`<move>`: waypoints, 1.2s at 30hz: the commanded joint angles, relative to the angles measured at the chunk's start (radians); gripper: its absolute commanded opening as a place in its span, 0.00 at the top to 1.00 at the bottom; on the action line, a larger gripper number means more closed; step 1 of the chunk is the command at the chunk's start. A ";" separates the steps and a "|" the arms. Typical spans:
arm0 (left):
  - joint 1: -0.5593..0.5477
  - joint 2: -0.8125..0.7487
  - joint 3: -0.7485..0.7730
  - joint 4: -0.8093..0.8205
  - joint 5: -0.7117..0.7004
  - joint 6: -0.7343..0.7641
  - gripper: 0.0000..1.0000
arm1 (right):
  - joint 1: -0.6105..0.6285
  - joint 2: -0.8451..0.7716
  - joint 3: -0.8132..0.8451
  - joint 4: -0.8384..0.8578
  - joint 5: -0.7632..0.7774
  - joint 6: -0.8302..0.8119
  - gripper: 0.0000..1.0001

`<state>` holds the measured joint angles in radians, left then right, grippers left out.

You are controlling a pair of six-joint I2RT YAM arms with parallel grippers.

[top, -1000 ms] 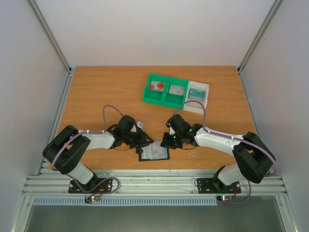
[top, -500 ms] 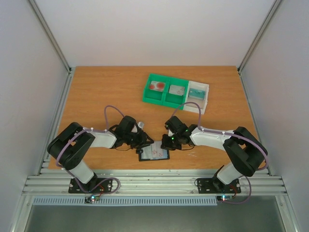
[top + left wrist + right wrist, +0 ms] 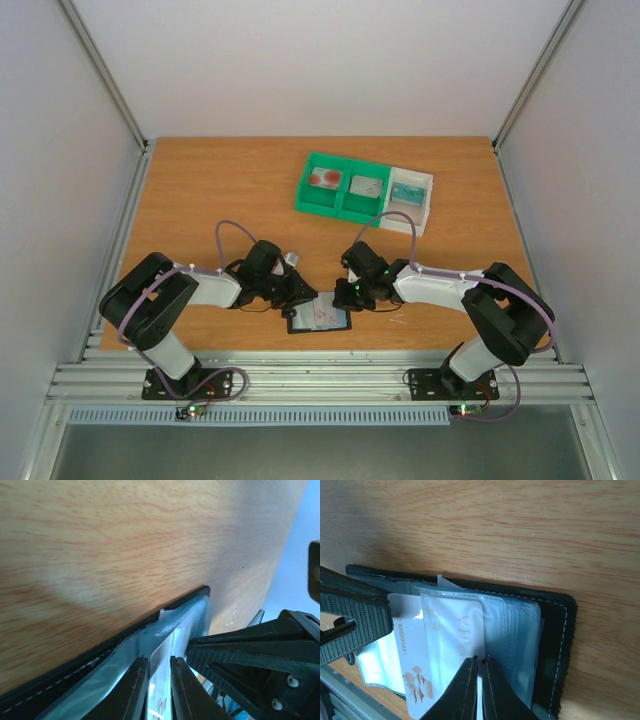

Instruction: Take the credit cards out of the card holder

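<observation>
The card holder point(image 3: 319, 317) lies open, pockets up, at the middle of the table's point(image 3: 220, 200) near edge, between both arms. The left gripper point(image 3: 157, 680) stands narrow, its fingers astride the edge of the whitish credit card; whether it grips cannot be determined. The right gripper point(image 3: 480, 680) is closed, tips on the clear sleeves. A whitish credit card point(image 3: 412, 650) with reddish marks protrudes from a sleeve. Three other cards point(image 3: 365, 186) lie in the green tray point(image 3: 338, 214) and white tray point(image 3: 430, 200), toward the far edge, right of centre.

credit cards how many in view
4: a red-marked card and a grey card in the green tray, a teal card in the white tray, a whitish card in the card holder. More may be hidden.
</observation>
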<state>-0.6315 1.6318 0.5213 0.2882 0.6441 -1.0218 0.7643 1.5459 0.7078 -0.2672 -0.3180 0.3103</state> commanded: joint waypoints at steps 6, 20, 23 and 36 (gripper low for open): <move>0.003 0.019 -0.019 0.114 0.023 -0.031 0.92 | 0.007 0.004 -0.042 -0.012 0.053 0.006 0.95; 0.009 -0.080 -0.040 0.021 -0.035 -0.026 0.99 | 0.007 0.003 -0.046 -0.016 0.067 0.003 0.95; 0.015 -0.116 -0.022 -0.068 -0.069 -0.004 1.00 | 0.006 -0.015 -0.048 -0.009 0.060 0.003 0.95; 0.029 -0.465 -0.033 -0.358 -0.296 0.055 1.00 | 0.006 -0.064 0.015 0.010 0.000 0.012 0.91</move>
<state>-0.6075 1.2816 0.4946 0.0273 0.4545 -0.9993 0.7662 1.5291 0.6842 -0.2276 -0.3244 0.3176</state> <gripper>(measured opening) 0.012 0.073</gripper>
